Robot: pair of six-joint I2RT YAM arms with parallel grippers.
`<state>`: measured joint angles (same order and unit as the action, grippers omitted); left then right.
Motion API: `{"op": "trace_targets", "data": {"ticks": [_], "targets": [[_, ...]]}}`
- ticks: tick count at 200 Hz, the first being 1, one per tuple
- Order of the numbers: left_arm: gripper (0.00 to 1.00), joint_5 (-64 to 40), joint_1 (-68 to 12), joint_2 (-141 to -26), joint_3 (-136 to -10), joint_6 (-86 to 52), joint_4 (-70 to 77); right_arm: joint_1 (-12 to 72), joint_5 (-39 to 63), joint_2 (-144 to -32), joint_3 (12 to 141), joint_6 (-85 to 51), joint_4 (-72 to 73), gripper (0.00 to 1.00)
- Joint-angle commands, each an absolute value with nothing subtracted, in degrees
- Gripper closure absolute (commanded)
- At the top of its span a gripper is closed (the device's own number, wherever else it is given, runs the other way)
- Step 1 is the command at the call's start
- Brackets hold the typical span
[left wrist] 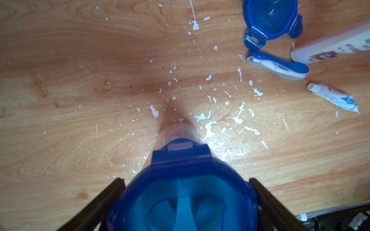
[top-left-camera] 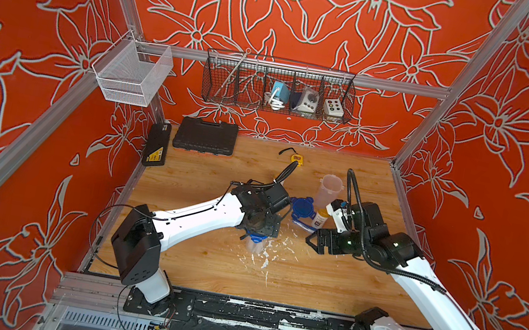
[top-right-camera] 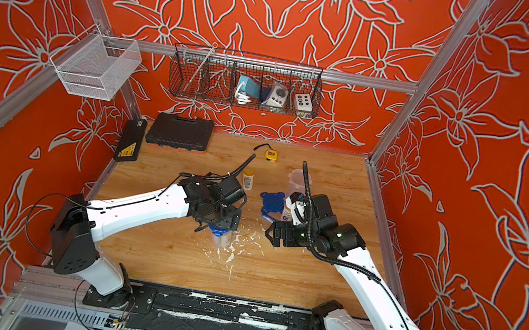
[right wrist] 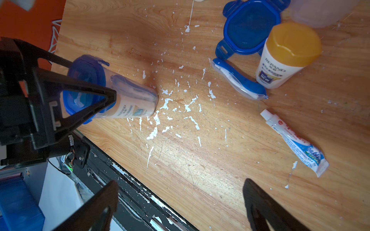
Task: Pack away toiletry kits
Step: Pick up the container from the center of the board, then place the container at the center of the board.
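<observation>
Left wrist view looks straight down on the packed tub (left wrist: 176, 132). It stands upright on the worktop (left wrist: 80, 100), directly beneath the left end effector (left wrist: 186, 179). Its blue clip lid (left wrist: 180, 200) faces up into the jaws, so the tub's long axis is vertical, in line with that end effector's reach. The fingers (left wrist: 96, 204) stand one on each side of the lid, right at its rim. The rim is blurred this close, so I cannot tell whether they press it. In the right wrist view a labelled bottle shows through the tub's clear wall.

The other kit lies loose ahead of the right end effector (right wrist: 181, 182), whose jaws are wide apart and empty. A loose lid (right wrist: 248, 28) lies flat, and a yellow-capped bottle (right wrist: 284, 54) stands upright just beside it. The toothbrush (right wrist: 238, 80) lies flat on the near side of them. The tube (right wrist: 294, 144) lies flat nearer those jaws, cap end toward the toothbrush, its long axis slanting across the jaws' line. The empty tub (top-left-camera: 330, 187) stands open beyond them. The right arm is plainly the nearer one for these pieces. I judge that a lift of the packed tub would go straight up along its axis.
</observation>
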<state>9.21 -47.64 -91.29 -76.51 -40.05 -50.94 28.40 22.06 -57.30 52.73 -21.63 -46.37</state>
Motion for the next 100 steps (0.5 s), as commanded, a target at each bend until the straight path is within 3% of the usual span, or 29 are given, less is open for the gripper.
{"op": "trace_targets", "data": {"ticks": [1, 29, 100], "targets": [[0.2, 11.51, -47.4, -91.66, -75.76, -38.46, -53.0, 27.69, 19.85, -56.59, 53.14, -22.08, -48.05, 0.02], [0.25, 10.92, -43.37, -88.39, -72.84, -36.82, -52.49, 27.02, 17.93, -56.42, 54.96, -21.71, -49.21, 0.02], [0.28, 4.63, -18.64, -83.72, -67.5, -28.0, -44.01, 25.87, 7.85, -61.62, 63.57, -17.88, -57.28, 0.02]]}}
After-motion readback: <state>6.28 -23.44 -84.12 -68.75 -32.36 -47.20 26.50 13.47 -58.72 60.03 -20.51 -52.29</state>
